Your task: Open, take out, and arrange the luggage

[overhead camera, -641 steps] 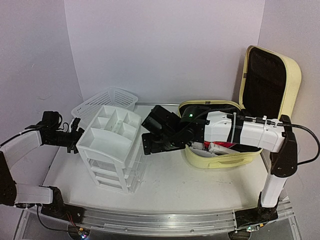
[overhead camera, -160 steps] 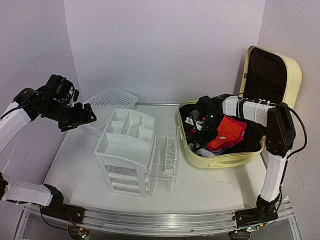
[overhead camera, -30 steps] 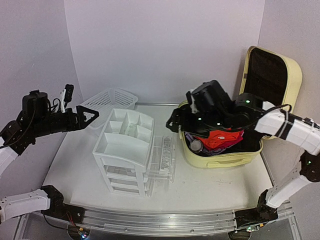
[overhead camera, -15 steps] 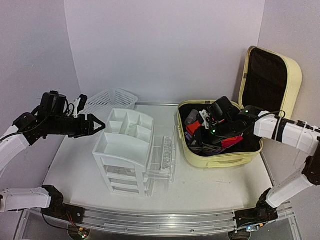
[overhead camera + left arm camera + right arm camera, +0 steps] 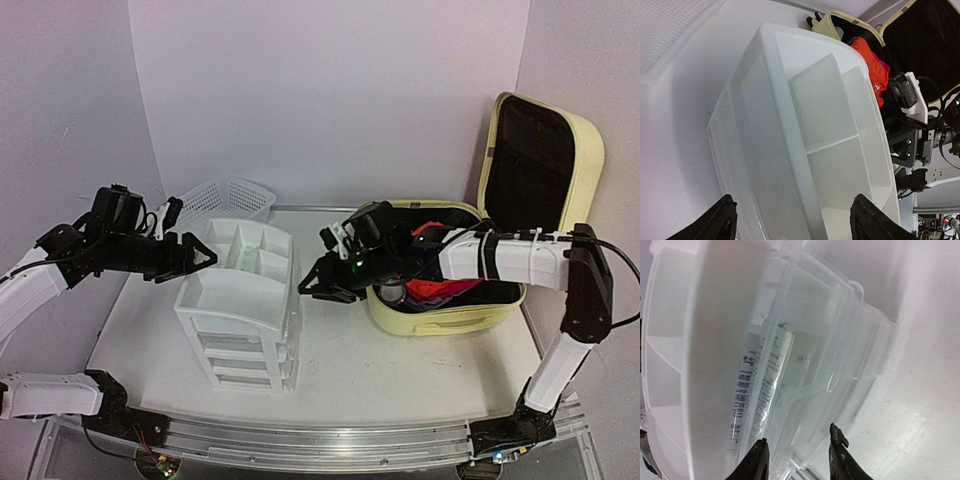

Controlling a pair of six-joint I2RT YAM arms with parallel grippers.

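The luggage (image 5: pixel 445 320) is a pale yellow hard-shell case lying open at the right, its black-lined lid (image 5: pixel 590 150) upright. Red clothing (image 5: pixel 445 288) lies inside it, and the red cloth (image 5: pixel 867 55) also shows in the left wrist view. My right gripper (image 5: pixel 308 287) is outside the case, at the right side of the white drawer organizer (image 5: pixel 235 290). Its fingers stand partly apart at the clear drawer (image 5: pixel 810 355), with nothing clamped between them. My left gripper (image 5: pixel 200 255) is open wide at the organizer's top left corner, its fingers straddling the divided top tray (image 5: pixel 805 125).
A white mesh basket (image 5: pixel 220 195) stands behind the organizer at the back left. Inside the clear drawer lies a packet with a printed label (image 5: pixel 760 385). Purple walls close the table on three sides. The right arm stretches across the case's front left corner.
The right gripper left the case and came to the organizer, narrowing. The pulled-out clear drawer now sits in. The organizer shifted slightly left, and the left gripper closed in on its corner.
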